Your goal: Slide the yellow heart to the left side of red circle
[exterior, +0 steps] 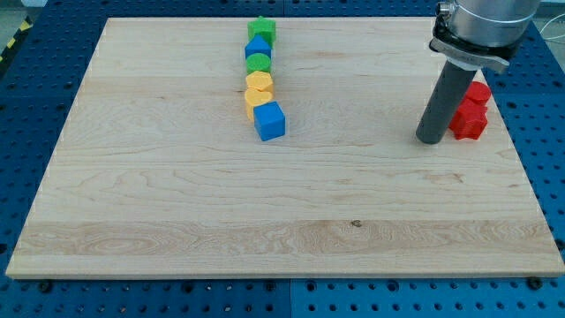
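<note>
Two yellow blocks sit touching in a column of blocks at the view's top centre. The upper one [259,81] looks like a hexagon; the lower one [256,96] looks like the yellow heart. Two red blocks lie at the right edge of the board, one [478,91] above the other [469,120]; I cannot tell which is the circle. My tip [431,139] rests on the board just left of the lower red block, very close to it or touching it. It is far to the right of the yellow blocks.
The column also holds a green star [261,30], a blue block [258,48] and a green round block [259,63] above the yellow ones, and a blue cube [270,120] below them. The wooden board [265,212] lies on a blue perforated table.
</note>
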